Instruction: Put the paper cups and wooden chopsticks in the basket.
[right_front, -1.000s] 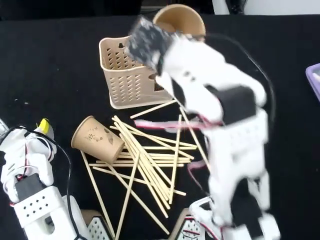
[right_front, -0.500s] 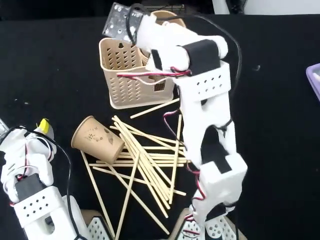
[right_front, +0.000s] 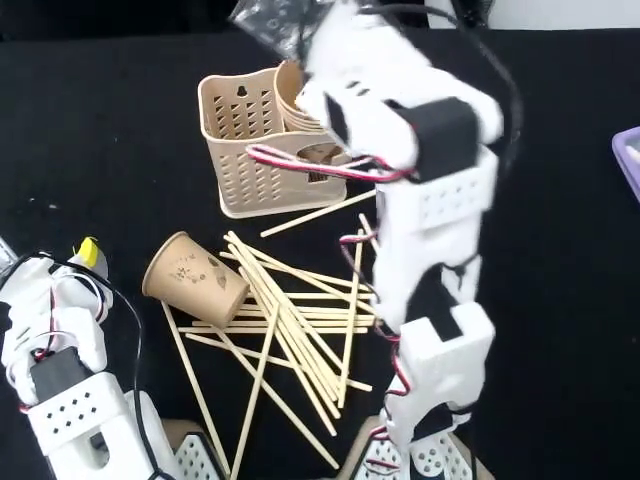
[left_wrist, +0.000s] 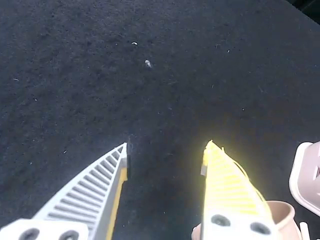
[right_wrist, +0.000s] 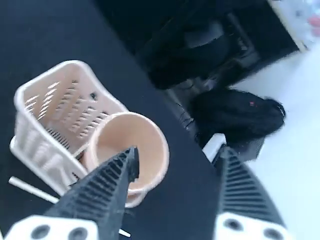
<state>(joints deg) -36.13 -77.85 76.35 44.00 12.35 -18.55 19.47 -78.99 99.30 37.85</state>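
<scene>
Right gripper: spread, nothing held, above basket.
Left gripper: spread, nothing held.
Lying cup: judged light, crushable; to be gripped at rim.
Chopsticks: judged thin, stiff; to be gripped mid-length.

The lying paper cup bears dark print, too small to read.

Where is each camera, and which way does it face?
High: above the table, looking down on basket, chopsticks, left arm, right arm.
Left wrist: on left arm, facing table; left gripper, open, shows.
Right wrist: on right arm, facing basket and cup; right gripper, open, shows.
Shared: high and right wrist show basket, cup.
</scene>
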